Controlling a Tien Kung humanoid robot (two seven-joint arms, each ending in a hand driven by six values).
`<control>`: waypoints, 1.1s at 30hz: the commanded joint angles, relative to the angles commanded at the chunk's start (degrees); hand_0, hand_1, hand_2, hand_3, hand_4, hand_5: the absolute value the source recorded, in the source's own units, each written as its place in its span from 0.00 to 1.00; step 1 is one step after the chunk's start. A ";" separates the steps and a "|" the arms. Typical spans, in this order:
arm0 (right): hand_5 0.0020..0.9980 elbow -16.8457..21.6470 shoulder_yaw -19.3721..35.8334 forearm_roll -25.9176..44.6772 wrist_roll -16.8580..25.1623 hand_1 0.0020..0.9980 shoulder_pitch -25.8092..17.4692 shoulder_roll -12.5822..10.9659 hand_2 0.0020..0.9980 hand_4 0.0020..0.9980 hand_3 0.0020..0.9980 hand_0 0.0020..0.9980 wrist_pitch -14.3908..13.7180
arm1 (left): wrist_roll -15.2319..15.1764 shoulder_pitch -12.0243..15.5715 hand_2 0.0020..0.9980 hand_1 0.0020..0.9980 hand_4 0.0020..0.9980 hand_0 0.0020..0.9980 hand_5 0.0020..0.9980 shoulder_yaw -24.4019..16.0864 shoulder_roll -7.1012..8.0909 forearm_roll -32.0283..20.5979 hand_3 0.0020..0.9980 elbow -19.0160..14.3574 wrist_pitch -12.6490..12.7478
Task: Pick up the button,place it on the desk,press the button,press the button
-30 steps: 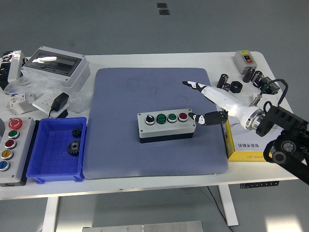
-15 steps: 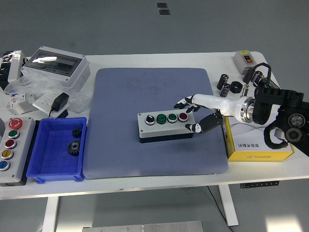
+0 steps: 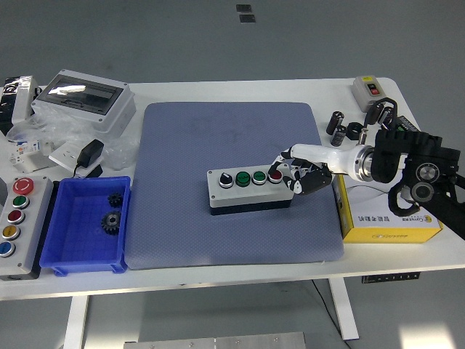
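A grey button box (image 3: 247, 193) lies in the middle of the blue-grey mat (image 3: 218, 138), with a black knob, two green buttons and a red button (image 3: 275, 175) in a row on top. My right hand (image 3: 292, 177) comes in from the right and sits at the box's right end. Its white fingers are curled, with one fingertip (image 3: 280, 164) down at the red button and the thumb against the box's right side. The box rests flat on the mat. The left arm is out of view.
A yellow carton (image 3: 385, 222) lies under my right forearm. A blue bin (image 3: 51, 225) with gears and a second button box (image 3: 18, 218) sit at the left. A grey enclosure (image 3: 83, 98) is back left; black cylinders (image 3: 341, 123) and a small switch box (image 3: 367, 89) are back right.
My right hand swung in from an outstretched pose beside the box, curled its fingers and came down on the box's right end at the red button. The box has not moved.
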 joint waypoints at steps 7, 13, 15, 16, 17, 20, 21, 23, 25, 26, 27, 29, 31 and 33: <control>0.06 -2.25 -0.78 -0.82 -0.04 0.11 -0.10 0.57 0.24 0.26 0.79 0.00 -0.72 | -0.06 -0.04 0.53 0.51 0.60 0.61 0.20 -0.02 -0.03 0.01 0.59 0.00 0.03; 0.07 -3.67 -2.79 -1.99 -0.38 0.11 -0.39 0.25 0.23 0.25 0.78 0.00 -1.17 | -0.14 -0.05 0.52 0.51 0.60 0.61 0.20 0.08 -0.04 -0.13 0.59 0.00 0.04; 0.07 -3.68 -3.30 -2.23 -0.26 0.11 -0.48 0.26 0.23 0.25 0.78 0.00 -1.48 | -0.17 -0.07 0.52 0.51 0.60 0.61 0.20 0.12 -0.04 -0.18 0.59 0.00 0.04; 0.07 -3.62 -3.39 -2.31 -0.13 0.11 -0.52 0.28 0.23 0.25 0.78 0.00 -1.71 | -0.19 -0.08 0.52 0.51 0.60 0.61 0.20 0.13 -0.04 -0.19 0.59 0.00 0.03; 0.07 -3.38 -3.22 -2.37 0.20 0.11 -0.58 0.33 0.23 0.25 0.78 0.00 -2.15 | -0.23 -0.10 0.52 0.51 0.60 0.61 0.20 0.18 -0.04 -0.24 0.59 0.00 0.03; 0.07 -1.81 -1.18 -1.27 1.67 0.11 -1.05 0.27 0.23 0.25 0.78 0.00 -2.95 | -0.32 -0.16 0.52 0.51 0.60 0.61 0.21 0.31 -0.05 -0.35 0.59 0.00 0.02; 0.07 -1.08 -0.19 -0.34 2.38 0.11 -1.31 0.19 0.23 0.25 0.78 0.00 -3.00 | -0.34 -0.16 0.52 0.51 0.60 0.61 0.21 0.34 -0.05 -0.38 0.59 0.00 0.02; 0.07 0.71 2.26 2.09 4.11 0.11 -2.04 0.00 0.23 0.25 0.78 0.00 -2.80 | -0.34 -0.13 0.52 0.51 0.60 0.61 0.21 0.38 -0.06 -0.42 0.59 0.00 0.02; 0.07 2.11 4.64 4.44 5.52 0.11 -2.96 0.02 0.23 0.25 0.78 0.00 -2.48 | -0.31 -0.07 0.52 0.51 0.60 0.61 0.21 0.42 -0.07 -0.51 0.59 0.00 0.03; 0.07 2.47 5.72 5.50 5.94 0.11 -3.54 0.29 0.23 0.25 0.78 0.00 -2.25 | -0.30 -0.03 0.52 0.51 0.60 0.61 0.21 0.46 -0.07 -0.55 0.59 0.00 0.03; 0.07 2.76 7.07 6.62 6.32 0.11 -4.49 0.93 0.23 0.25 0.78 0.00 -2.05 | -0.29 0.01 0.52 0.51 0.60 0.61 0.21 0.46 -0.07 -0.53 0.59 0.00 0.03; 0.07 2.95 9.78 6.75 7.42 0.11 -6.76 2.95 0.23 0.25 0.78 0.00 -3.43 | -0.32 0.09 0.52 0.51 0.60 0.61 0.21 0.52 -0.10 -0.65 0.59 0.00 0.04; 0.07 2.84 12.20 5.11 9.32 0.11 -9.06 5.21 0.23 0.26 0.77 0.00 -6.16 | -0.33 0.18 0.52 0.51 0.60 0.61 0.21 0.61 -0.17 -0.80 0.59 0.00 0.05; 0.07 2.35 14.20 2.69 11.73 0.11 -11.47 7.57 0.23 0.26 0.77 0.00 -10.04 | -0.34 0.28 0.52 0.51 0.60 0.61 0.21 0.75 -0.28 -1.00 0.59 0.00 0.06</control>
